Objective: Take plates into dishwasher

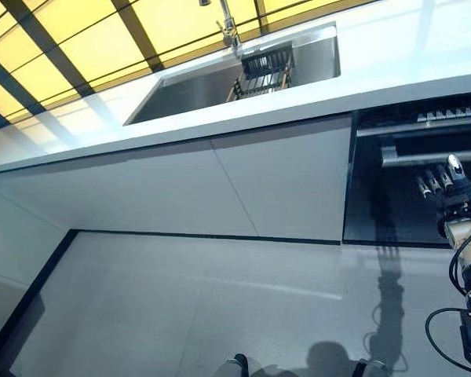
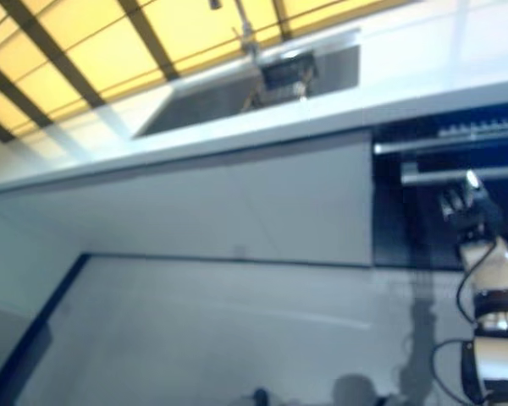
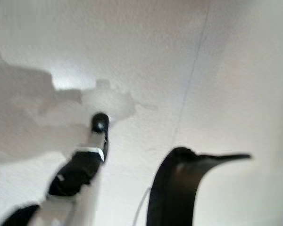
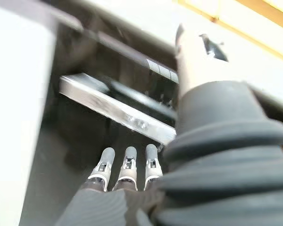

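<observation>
The dishwasher point(image 1: 392, 196) is the dark unit under the white counter at the right, with a silver bar handle point(image 1: 432, 155) across its front. My right hand point(image 1: 443, 184) is raised in front of it, just below the handle, with its fingers point(image 4: 127, 162) straight and holding nothing. In the right wrist view the handle point(image 4: 118, 110) lies just past the fingertips, apart from them. My left hand point(image 3: 96, 141) shows only in its wrist view, low over the pale floor, relaxed and empty. No plate shows in any view.
A steel sink point(image 1: 220, 82) with a tap point(image 1: 229, 27) is set in the white counter point(image 1: 392, 47); a dark wire rack point(image 1: 261, 69) stands in it. White cabinet fronts point(image 1: 243, 188) run to the left of the dishwasher. Pale floor point(image 1: 220, 314) lies before them.
</observation>
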Robot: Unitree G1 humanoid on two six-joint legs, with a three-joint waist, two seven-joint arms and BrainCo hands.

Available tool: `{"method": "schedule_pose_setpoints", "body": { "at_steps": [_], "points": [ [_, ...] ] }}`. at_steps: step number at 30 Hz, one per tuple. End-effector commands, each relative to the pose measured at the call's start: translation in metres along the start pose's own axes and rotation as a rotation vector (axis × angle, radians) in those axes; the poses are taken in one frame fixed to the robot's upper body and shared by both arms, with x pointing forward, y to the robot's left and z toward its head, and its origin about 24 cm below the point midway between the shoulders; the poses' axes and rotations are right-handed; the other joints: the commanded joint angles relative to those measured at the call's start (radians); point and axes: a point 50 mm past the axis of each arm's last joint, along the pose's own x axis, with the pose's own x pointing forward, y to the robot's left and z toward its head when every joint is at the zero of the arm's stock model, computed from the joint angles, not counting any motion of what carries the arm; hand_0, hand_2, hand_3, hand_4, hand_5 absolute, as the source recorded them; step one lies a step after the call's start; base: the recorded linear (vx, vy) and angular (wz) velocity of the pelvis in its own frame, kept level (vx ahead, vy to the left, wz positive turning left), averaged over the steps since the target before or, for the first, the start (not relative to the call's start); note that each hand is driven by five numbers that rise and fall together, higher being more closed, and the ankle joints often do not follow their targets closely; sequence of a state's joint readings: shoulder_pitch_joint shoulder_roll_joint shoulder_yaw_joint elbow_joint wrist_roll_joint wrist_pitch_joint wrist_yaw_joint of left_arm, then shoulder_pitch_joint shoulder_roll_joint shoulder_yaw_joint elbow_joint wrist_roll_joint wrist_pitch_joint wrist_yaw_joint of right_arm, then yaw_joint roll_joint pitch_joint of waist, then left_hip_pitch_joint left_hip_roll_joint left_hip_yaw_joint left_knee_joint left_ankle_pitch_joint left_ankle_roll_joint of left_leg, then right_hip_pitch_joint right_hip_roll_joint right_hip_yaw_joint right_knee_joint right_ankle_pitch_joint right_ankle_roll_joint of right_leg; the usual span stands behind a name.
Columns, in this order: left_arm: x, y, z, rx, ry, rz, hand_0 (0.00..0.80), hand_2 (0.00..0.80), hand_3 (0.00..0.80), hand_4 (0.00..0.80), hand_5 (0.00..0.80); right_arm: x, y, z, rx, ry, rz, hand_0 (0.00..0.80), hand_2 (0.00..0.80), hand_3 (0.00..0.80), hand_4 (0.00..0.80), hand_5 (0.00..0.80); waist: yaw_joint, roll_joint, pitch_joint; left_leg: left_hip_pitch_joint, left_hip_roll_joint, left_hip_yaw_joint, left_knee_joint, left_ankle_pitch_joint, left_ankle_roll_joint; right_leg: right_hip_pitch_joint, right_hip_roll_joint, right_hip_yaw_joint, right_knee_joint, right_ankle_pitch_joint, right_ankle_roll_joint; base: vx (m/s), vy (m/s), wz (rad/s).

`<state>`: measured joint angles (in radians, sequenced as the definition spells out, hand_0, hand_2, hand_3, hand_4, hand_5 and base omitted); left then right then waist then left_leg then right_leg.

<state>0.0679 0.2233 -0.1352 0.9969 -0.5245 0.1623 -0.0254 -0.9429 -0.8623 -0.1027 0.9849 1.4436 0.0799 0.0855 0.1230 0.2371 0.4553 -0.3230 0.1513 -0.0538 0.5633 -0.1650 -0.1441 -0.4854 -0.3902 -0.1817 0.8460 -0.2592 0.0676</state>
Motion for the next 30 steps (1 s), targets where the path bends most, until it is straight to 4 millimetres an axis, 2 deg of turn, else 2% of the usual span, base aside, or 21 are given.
{"method": "schedule_pose_setpoints", "body": {
  "at_steps": [1, 4, 5, 6, 8, 10, 12, 14, 16, 17, 18, 19, 21, 22, 25, 26, 30],
  "points": [
    [-0.009, 0.046, 0.006, 0.068, -0.011, 0.115, 0.0, 0.0, 0.0, 0.0, 0.0, 0.006, 0.022, -0.003, -0.041, 0.005, 0.062, 0.0, 0.0, 0.0, 0.0, 0.0, 0.006, -0.086, -0.061, 0.016, -0.019, 0.088, -0.004, 0.046, 0.064, 0.162, 0.033, 0.0, -0.123, 0.008, -0.02, 0.09, 0.022, 0.06],
    [-0.009, 0.049, 0.008, 0.062, -0.022, 0.127, 0.0, 0.0, 0.0, 0.0, 0.0, -0.002, -0.007, -0.022, -0.088, 0.077, -0.026, 0.0, 0.0, 0.0, 0.0, 0.0, 0.002, -0.11, -0.081, 0.071, 0.001, 0.104, -0.096, 0.063, 0.054, 0.224, 0.047, -0.014, -0.231, 0.046, -0.003, 0.032, 0.007, -0.03],
    [-0.009, 0.05, 0.009, 0.062, -0.028, 0.129, 0.0, 0.0, 0.0, 0.0, 0.0, -0.004, -0.013, -0.026, -0.088, 0.09, -0.042, 0.0, 0.0, 0.0, 0.0, 0.0, 0.001, -0.114, -0.083, 0.072, 0.006, 0.114, -0.12, 0.092, 0.059, 0.229, 0.047, -0.027, -0.263, 0.077, -0.008, 0.028, -0.012, -0.14],
    [-0.009, 0.051, 0.009, 0.062, -0.029, 0.131, 0.0, 0.0, 0.0, 0.0, 0.0, -0.005, -0.016, -0.028, -0.09, 0.097, -0.05, 0.0, 0.0, 0.0, 0.0, 0.0, 0.001, -0.118, -0.089, 0.086, 0.007, 0.108, -0.128, 0.075, 0.051, 0.244, 0.051, -0.02, -0.273, 0.062, 0.003, -0.061, 0.002, -0.1],
    [-0.009, 0.052, 0.011, 0.059, -0.038, 0.134, 0.0, 0.0, 0.0, 0.0, 0.0, -0.008, -0.023, -0.032, -0.094, 0.113, -0.073, 0.0, 0.0, 0.0, 0.0, 0.0, 0.0, -0.124, -0.092, 0.091, 0.013, 0.119, -0.157, 0.104, 0.055, 0.254, 0.053, -0.036, -0.313, 0.096, -0.001, 0.006, -0.004, -0.05],
    [-0.009, 0.056, 0.01, 0.043, -0.04, 0.159, 0.0, 0.0, 0.0, 0.0, 0.0, -0.033, -0.069, -0.066, -0.111, 0.226, -0.17, 0.0, 0.0, 0.0, 0.0, 0.0, -0.013, -0.167, -0.152, 0.172, 0.019, 0.132, -0.313, 0.147, 0.045, 0.355, 0.082, -0.054, -0.515, 0.165, 0.031, 0.176, -0.033, 0.02],
    [-0.009, 0.058, 0.009, 0.042, -0.031, 0.168, 0.0, 0.0, 0.0, 0.0, 0.0, -0.054, -0.096, -0.088, -0.13, 0.315, -0.222, 0.0, 0.0, 0.0, 0.0, 0.0, -0.023, -0.187, -0.192, 0.226, 0.014, 0.14, -0.398, 0.169, 0.045, 0.418, 0.104, -0.056, -0.622, 0.2, 0.048, 0.154, -0.001, -0.04],
    [-0.009, 0.059, 0.007, 0.041, -0.024, 0.17, 0.0, 0.0, 0.0, 0.0, 0.0, -0.067, -0.111, -0.099, -0.152, 0.365, -0.254, 0.0, 0.0, 0.0, 0.0, 0.0, -0.028, -0.194, -0.212, 0.248, 0.012, 0.143, -0.433, 0.178, 0.045, 0.441, 0.113, -0.053, -0.663, 0.216, 0.055, 0.105, 0.019, -0.09],
    [-0.009, 0.06, 0.005, 0.038, -0.012, 0.169, 0.0, 0.0, 0.0, 0.0, 0.0, -0.104, -0.146, -0.124, -0.219, 0.481, -0.328, 0.0, 0.0, 0.0, 0.0, 0.0, -0.041, -0.211, -0.263, 0.284, 0.012, 0.153, -0.492, 0.191, 0.049, 0.477, 0.13, -0.052, -0.736, 0.248, 0.066, 0.11, 0.021, -0.06],
    [-0.009, 0.06, 0.005, 0.038, -0.012, 0.169, 0.0, 0.0, 0.0, 0.0, 0.0, -0.104, -0.146, -0.124, -0.219, 0.481, -0.328, 0.0, 0.0, 0.0, 0.0, 0.0, -0.041, -0.211, -0.263, 0.284, 0.012, 0.153, -0.492, 0.191, 0.049, 0.477, 0.13, -0.052, -0.736, 0.248, 0.066, 0.058, 0.012, 0.03],
    [-0.008, 0.06, 0.005, 0.039, -0.011, 0.166, 0.0, 0.0, 0.0, 0.0, 0.0, -0.112, -0.152, -0.129, -0.228, 0.509, -0.342, 0.0, 0.0, 0.0, 0.0, 0.0, -0.045, -0.214, -0.272, 0.291, 0.012, 0.155, -0.501, 0.191, 0.05, 0.482, 0.133, -0.051, -0.748, 0.253, 0.067, 0.044, 0.015, 0.0],
    [-0.008, 0.06, 0.003, 0.039, -0.006, 0.163, 0.0, 0.0, 0.0, 0.0, 0.0, -0.129, -0.164, -0.141, -0.256, 0.565, -0.374, 0.0, 0.0, 0.0, 0.0, 0.0, -0.052, -0.219, -0.286, 0.311, 0.014, 0.159, -0.525, 0.194, 0.052, 0.5, 0.138, -0.047, -0.777, 0.265, 0.071, 0.053, 0.017, 0.0],
    [-0.007, 0.059, 0.003, 0.037, -0.002, 0.161, 0.0, 0.0, 0.0, 0.0, 0.0, -0.151, -0.178, -0.153, -0.27, 0.637, -0.409, 0.0, 0.0, 0.0, 0.0, 0.0, -0.059, -0.225, -0.302, 0.329, 0.017, 0.165, -0.552, 0.197, 0.053, 0.514, 0.142, -0.042, -0.809, 0.28, 0.077, 0.045, 0.012, -0.02],
    [-0.007, 0.058, 0.004, 0.033, 0.003, 0.16, 0.0, 0.0, 0.0, 0.0, 0.0, -0.178, -0.193, -0.164, -0.274, 0.708, -0.439, 0.0, 0.0, 0.0, 0.0, 0.0, -0.065, -0.231, -0.319, 0.353, 0.018, 0.172, -0.582, 0.202, 0.054, 0.531, 0.148, -0.04, -0.841, 0.295, 0.083, 0.033, 0.017, -0.03],
    [-0.005, 0.054, 0.004, 0.039, 0.021, 0.145, 0.0, 0.0, 0.0, 0.0, 0.0, -0.224, -0.211, -0.185, -0.274, 0.855, -0.498, 0.0, 0.0, 0.0, 0.0, 0.0, -0.076, -0.239, -0.344, 0.39, 0.018, 0.183, -0.627, 0.209, 0.053, 0.557, 0.155, -0.045, -0.879, 0.315, 0.09, 0.0, 0.0, 0.0],
    [-0.005, 0.054, 0.004, 0.039, 0.021, 0.145, 0.0, 0.0, 0.0, 0.0, 0.0, -0.224, -0.211, -0.185, -0.274, 0.855, -0.498, 0.0, 0.0, 0.0, 0.0, 0.0, -0.076, -0.239, -0.344, 0.39, 0.018, 0.183, -0.627, 0.209, 0.053, 0.557, 0.155, -0.045, -0.879, 0.315, 0.09, 0.022, 0.012, -0.1],
    [-0.003, 0.047, 0.004, 0.049, 0.051, 0.129, 0.0, 0.0, 0.0, 0.0, 0.0, -0.278, -0.222, -0.211, -0.303, 1.043, -0.538, 0.0, 0.0, 0.0, 0.0, 0.0, -0.092, -0.246, -0.362, 0.411, 0.018, 0.199, -0.647, 0.209, 0.051, 0.573, 0.157, -0.055, -0.918, 0.337, 0.098, -0.007, 0.009, -0.08]
  ]
}}
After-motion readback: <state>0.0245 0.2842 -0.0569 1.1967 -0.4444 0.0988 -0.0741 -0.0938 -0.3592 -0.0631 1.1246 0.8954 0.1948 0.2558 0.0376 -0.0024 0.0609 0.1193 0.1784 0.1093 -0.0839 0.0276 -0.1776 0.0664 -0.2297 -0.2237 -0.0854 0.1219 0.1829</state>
